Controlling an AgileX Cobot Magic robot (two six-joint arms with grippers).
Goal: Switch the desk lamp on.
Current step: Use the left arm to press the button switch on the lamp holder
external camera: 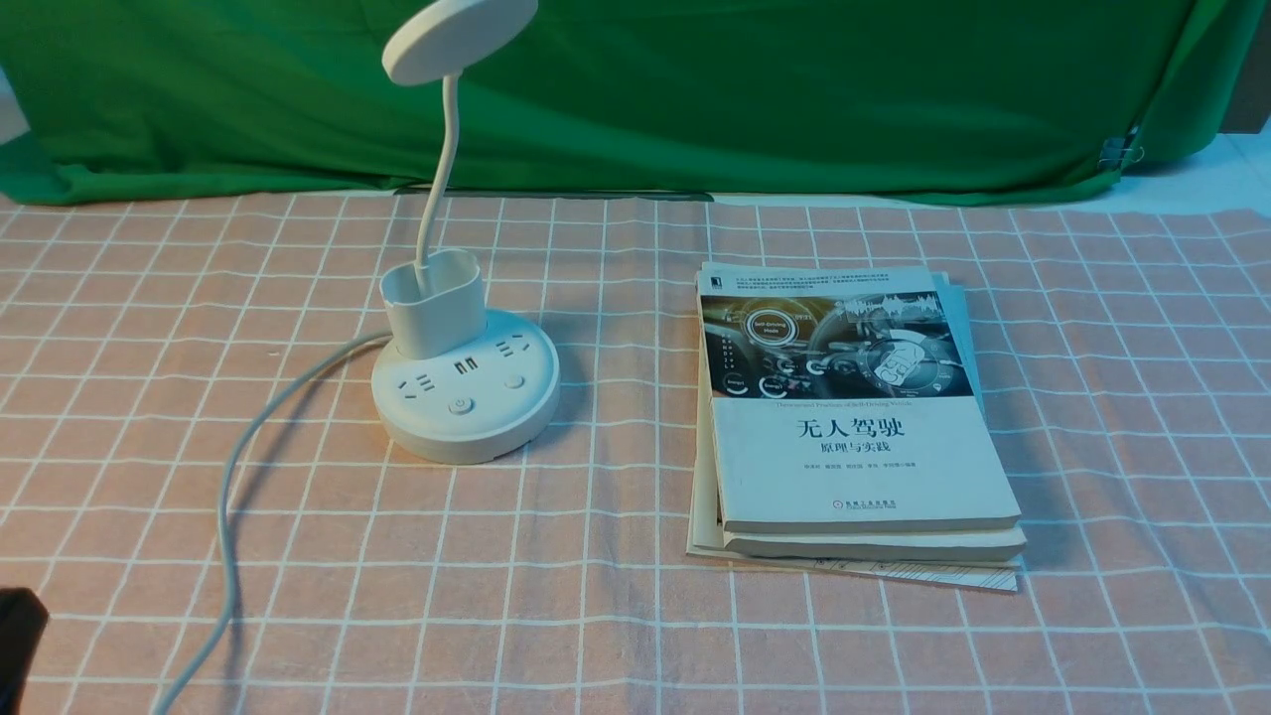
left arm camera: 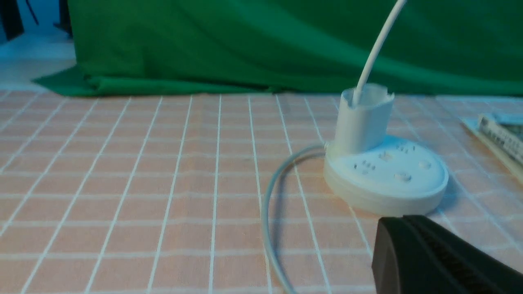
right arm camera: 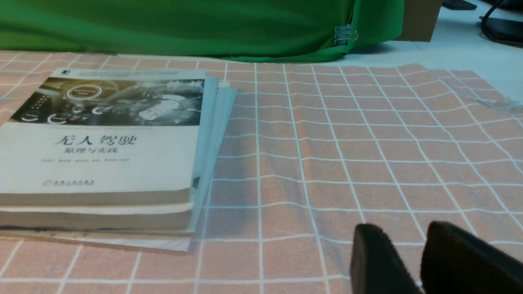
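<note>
The white desk lamp stands left of centre on the checked cloth. Its disc head sits high on a thin bent neck and looks unlit. The round base carries a cup holder, sockets and two round buttons. A grey cord runs off toward the front left. In the left wrist view the lamp base lies just beyond my left gripper, which is shut and empty. A black edge of it shows in the front view. My right gripper hovers over bare cloth, slightly open and empty.
A stack of books lies right of the lamp, and it shows in the right wrist view. A green cloth backdrop closes off the far side of the table. The checked tablecloth covers the table.
</note>
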